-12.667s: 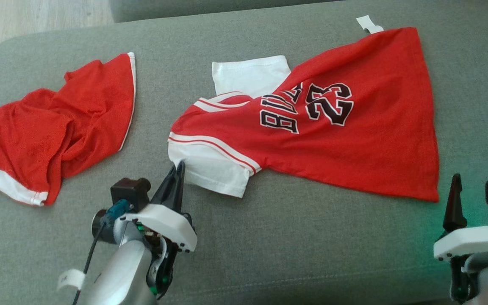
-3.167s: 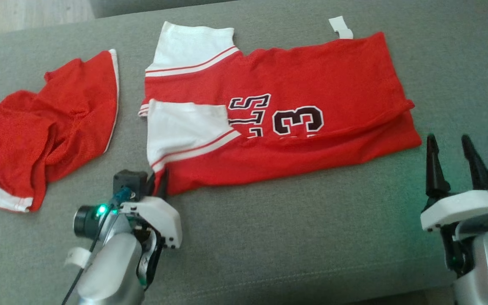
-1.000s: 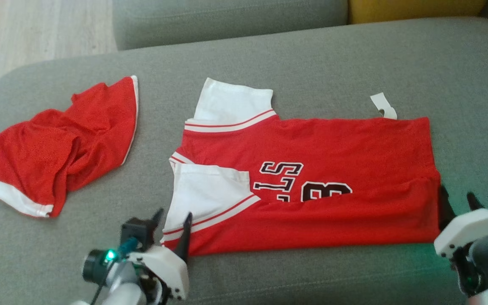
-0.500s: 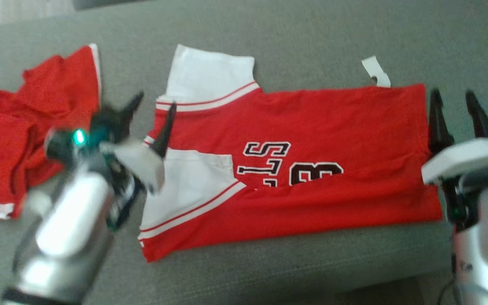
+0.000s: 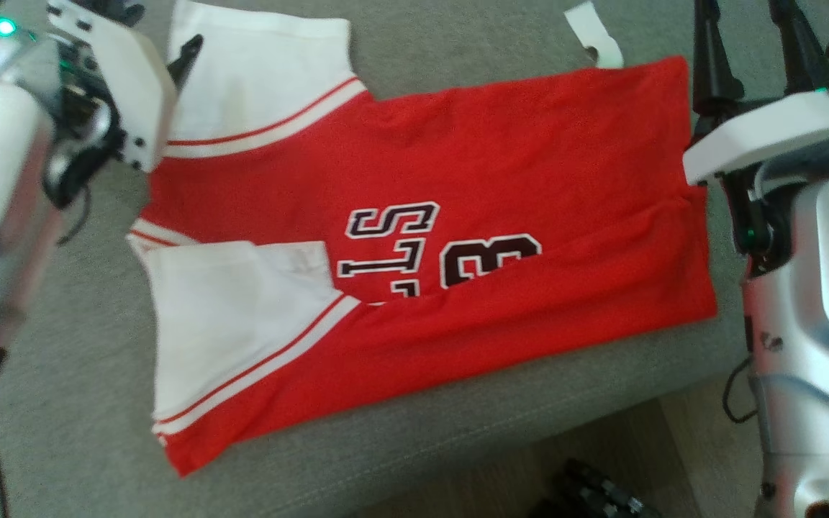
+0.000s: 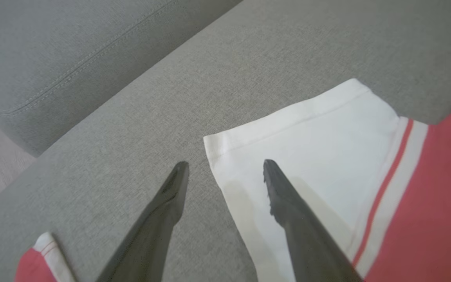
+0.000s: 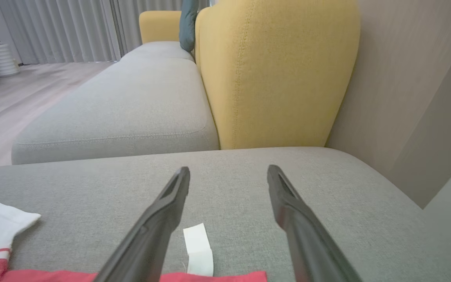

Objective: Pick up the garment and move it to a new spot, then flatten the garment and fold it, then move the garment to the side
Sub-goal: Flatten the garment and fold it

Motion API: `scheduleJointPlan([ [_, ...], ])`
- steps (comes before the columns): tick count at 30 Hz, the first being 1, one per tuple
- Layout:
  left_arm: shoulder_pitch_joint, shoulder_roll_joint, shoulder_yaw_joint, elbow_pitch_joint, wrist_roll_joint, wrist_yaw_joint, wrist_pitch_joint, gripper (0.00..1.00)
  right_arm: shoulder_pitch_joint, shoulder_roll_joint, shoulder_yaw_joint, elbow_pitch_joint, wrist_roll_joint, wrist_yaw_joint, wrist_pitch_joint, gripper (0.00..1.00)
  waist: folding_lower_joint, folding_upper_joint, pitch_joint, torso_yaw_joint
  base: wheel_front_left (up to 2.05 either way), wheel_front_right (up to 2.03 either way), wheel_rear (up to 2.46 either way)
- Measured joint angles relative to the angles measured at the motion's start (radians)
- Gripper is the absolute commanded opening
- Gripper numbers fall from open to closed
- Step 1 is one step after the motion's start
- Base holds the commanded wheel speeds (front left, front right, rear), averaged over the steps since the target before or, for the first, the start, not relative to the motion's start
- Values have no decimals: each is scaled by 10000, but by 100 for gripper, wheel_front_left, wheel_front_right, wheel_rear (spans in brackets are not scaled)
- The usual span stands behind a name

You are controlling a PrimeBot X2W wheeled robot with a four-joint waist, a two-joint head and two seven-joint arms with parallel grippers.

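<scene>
The jersey [image 5: 458, 180] lies half-folded on the sofa [image 5: 62, 403]. The left gripper [image 6: 225, 168], spread and empty, straddles the corner of the jersey's sleeve [image 6: 307, 149]. The right gripper [image 7: 229, 170], likewise released, hovers over the jersey's hem by the tag [image 7: 198, 244].

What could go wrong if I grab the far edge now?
The left gripper straddles the sleeve corner, so its jaws may catch too little cloth and slip. The right gripper is near the tag and could pinch that alone. The jersey lies near the cushion front; pulling may drag it off.
</scene>
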Motion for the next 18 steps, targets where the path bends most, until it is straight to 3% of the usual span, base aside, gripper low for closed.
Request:
scheduleJointPlan([
  [6, -879, 755, -1005, 533, -719, -21, 155, 100, -331, 21, 328, 228, 59, 0, -151, 100, 0, 0, 499, -641, 0, 0, 0],
  [18, -1677, 876, -2282, 1243, -1651, -21, 121, 100, -360, 79, 416, 474, 84, 0, -311, 100, -2, 0, 769, -1040, 0, 0, 0],
])
